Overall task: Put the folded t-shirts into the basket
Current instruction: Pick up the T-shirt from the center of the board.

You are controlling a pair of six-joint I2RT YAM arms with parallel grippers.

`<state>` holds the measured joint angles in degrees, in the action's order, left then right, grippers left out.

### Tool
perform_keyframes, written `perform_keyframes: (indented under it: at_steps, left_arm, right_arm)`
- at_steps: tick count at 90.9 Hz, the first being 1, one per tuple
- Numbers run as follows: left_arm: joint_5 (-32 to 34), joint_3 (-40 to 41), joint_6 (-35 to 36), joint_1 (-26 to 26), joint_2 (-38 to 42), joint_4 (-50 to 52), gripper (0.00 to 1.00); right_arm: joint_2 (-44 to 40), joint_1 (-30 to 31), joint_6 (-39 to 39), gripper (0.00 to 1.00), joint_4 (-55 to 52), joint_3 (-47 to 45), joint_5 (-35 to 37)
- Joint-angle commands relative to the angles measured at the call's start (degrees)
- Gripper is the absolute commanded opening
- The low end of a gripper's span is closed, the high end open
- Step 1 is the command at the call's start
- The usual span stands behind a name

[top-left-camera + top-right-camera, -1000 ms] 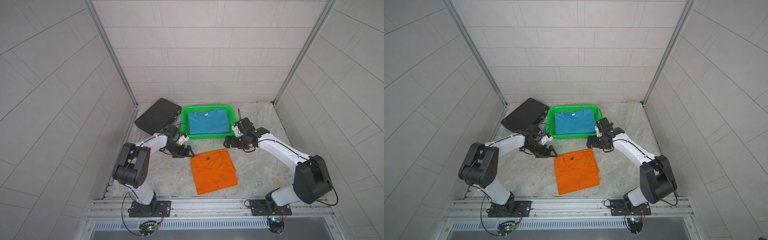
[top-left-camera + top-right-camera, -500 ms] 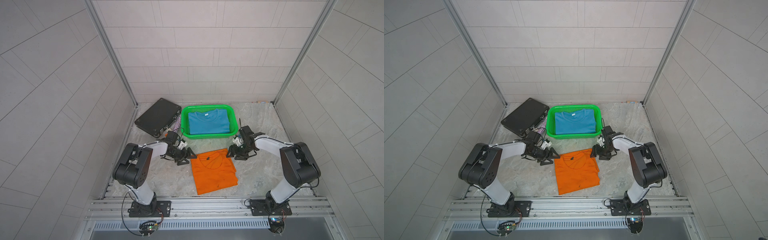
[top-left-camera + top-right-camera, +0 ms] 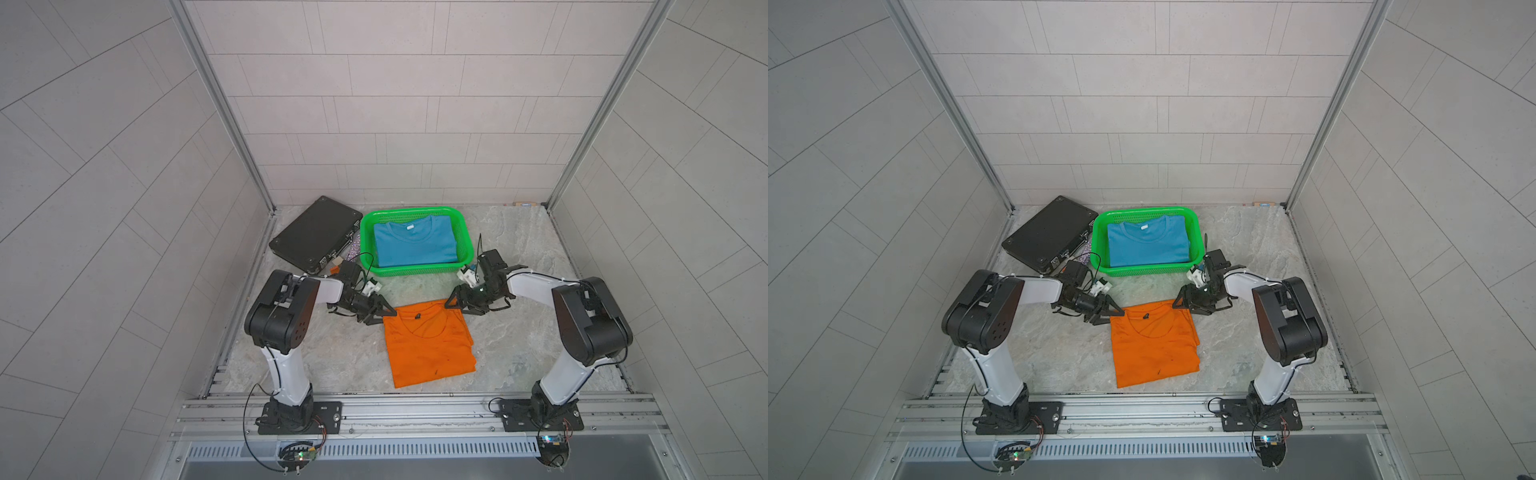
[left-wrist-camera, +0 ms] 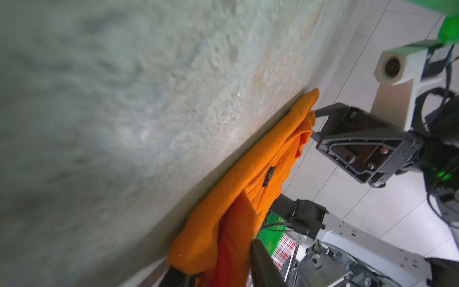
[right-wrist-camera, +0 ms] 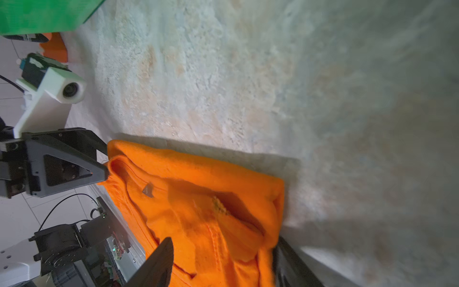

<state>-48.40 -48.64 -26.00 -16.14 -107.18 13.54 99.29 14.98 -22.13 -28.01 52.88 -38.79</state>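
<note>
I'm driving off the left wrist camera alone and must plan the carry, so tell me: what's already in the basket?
Observer: A teal shirt lies flat in the basket, filling most of it.
Operator: Where's the basket from the orange shirt?
Observer: Ahead, just past the orange shirt's collar edge, bare table between.
Operator: Anything near the path?
Observer: A black case lies just left of the basket.
</note>
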Motion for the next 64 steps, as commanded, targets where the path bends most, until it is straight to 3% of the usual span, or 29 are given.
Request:
perform_keyframes:
  at_steps: [1, 6, 21, 24, 51, 64]
  left_arm:
    - [8.57, 0.95, 0.90, -0.45, -4.24, 3.53, 0.33]
    - [8.96, 0.89, 1.09, -0.43, -3.94, 3.98, 0.32]
    - [9.01, 0.63, 2.22, -0.56, -2.65, 4.79, 0.04]
    - [8.94, 0.57, 2.42, -0.56, -2.49, 4.99, 0.00]
    - [9.14, 0.41, 6.57, -0.56, 4.31, 9.19, 0.00]
    - [5.79, 1.07, 8.00, 0.27, 9.68, 10.46, 0.00]
  right_arm:
    - [4.18, 0.17, 1.72, 0.55, 2.24, -1.28, 1.80]
    - [4.33, 0.13, 1.74, 0.43, 2.74, -1.44, 0.98]
    - [0.48, 0.29, 1.54, 0.11, 5.64, -3.79, -0.86]
    - [-0.56, 0.24, 1.41, 0.01, 6.27, -4.32, -1.16]
    - [-12.91, 0.87, 0.69, 0.00, 8.13, -6.55, -1.83]
    - [-18.33, 2.83, -0.42, 0.00, 9.03, -6.32, -1.42]
